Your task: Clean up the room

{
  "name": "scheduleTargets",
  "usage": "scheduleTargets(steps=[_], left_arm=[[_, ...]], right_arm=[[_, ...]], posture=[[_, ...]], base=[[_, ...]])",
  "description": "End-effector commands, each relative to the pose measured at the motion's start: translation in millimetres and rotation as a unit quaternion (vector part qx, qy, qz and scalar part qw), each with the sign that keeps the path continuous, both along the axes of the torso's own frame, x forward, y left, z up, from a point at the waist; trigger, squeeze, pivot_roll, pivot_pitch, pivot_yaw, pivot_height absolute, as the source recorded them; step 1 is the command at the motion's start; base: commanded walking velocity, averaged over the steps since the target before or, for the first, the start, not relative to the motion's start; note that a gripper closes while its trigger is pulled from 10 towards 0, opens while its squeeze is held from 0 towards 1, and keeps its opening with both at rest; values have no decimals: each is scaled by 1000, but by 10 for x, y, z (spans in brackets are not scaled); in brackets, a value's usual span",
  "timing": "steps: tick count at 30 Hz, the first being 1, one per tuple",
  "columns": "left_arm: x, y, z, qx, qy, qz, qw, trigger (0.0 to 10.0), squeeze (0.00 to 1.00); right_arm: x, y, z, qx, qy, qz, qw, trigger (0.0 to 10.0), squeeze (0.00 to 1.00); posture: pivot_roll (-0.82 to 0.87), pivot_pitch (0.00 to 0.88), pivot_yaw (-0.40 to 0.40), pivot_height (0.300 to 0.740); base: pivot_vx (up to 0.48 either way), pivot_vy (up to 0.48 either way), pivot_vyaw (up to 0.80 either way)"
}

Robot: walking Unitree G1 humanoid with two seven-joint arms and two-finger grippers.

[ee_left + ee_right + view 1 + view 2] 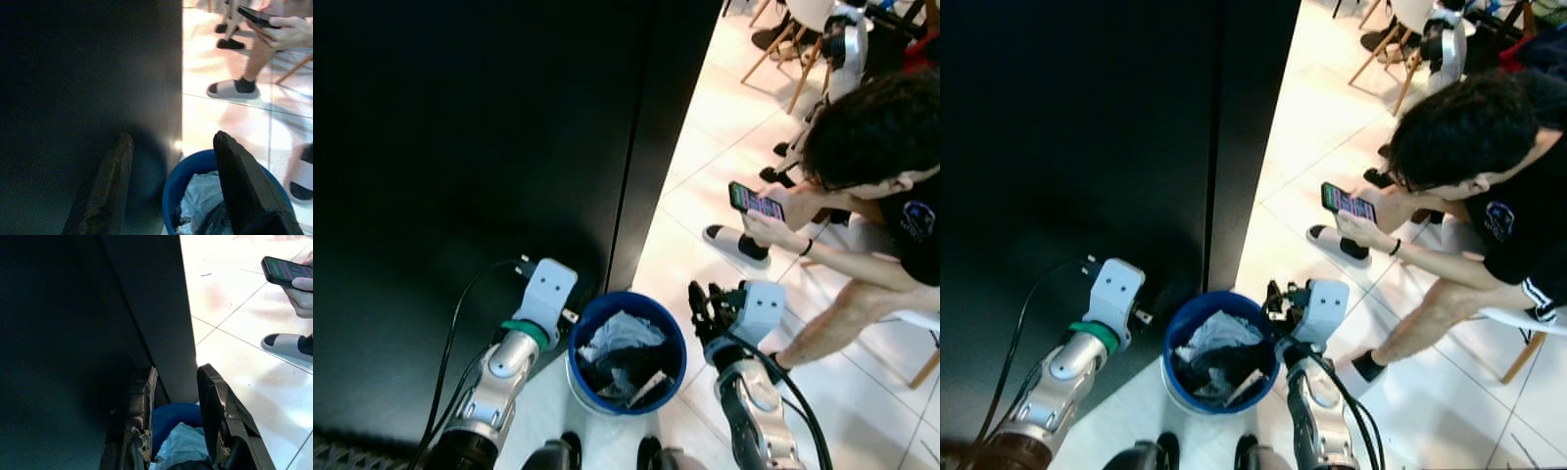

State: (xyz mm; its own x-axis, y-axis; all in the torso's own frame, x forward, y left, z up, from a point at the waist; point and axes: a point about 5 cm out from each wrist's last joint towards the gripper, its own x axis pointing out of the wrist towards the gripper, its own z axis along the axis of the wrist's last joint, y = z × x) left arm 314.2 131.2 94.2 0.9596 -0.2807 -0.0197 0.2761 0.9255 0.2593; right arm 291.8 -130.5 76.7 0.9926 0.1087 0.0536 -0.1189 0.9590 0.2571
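Note:
A blue bucket [598,309] stands on the pale tiled floor just in front of my feet, against the foot of a dark panel. It holds crumpled pale blue-white material [623,333] on top of dark rubbish [625,372]. My left gripper [173,139] hovers beside the bucket's left rim, open with nothing between its fingers. At the bucket's right rim is my right gripper [705,305], also open and empty; in the right wrist view its fingers [210,391] frame the bucket's edge [173,413].
A tall dark panel [509,147] rises on the left and ahead. A person [871,166] sits close on the right with a phone [756,202], one slippered foot [736,245] near the bucket. Chairs [798,39] stand at the far right. Open tiles lie ahead on the right.

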Motion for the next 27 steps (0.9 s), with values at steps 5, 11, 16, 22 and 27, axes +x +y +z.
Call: scheduleTargets(steps=[5,11,16,22,27], left_arm=[[-29,-57,-37,-3,11,0,1000,10000,0],[-32,-72,-8,-5,12,1,1000,10000,0],[-30,-82,6,-5,12,2,1000,10000,0],[-10,-106,19,-5,11,1,1000,10000,0],[-3,-130,28,-6,12,0,1000,10000,0]], right_arm=[[-20,-51,-87,-5,14,-7,1000,10000,0],[-37,-58,-122,-6,18,-13,1000,10000,0],[-34,-88,-134,-7,18,-19,1000,10000,0],[-21,-120,-152,-8,19,-25,999,10000,0],[-22,-134,-163,-9,21,-27,999,10000,0]], posture=[[74,83,1,740],[68,68,7,740],[63,60,11,740],[59,58,11,740],[57,58,10,740]], base=[[-403,0,0],[-412,0,0],[-442,0,0],[-441,0,0],[-442,0,0]])
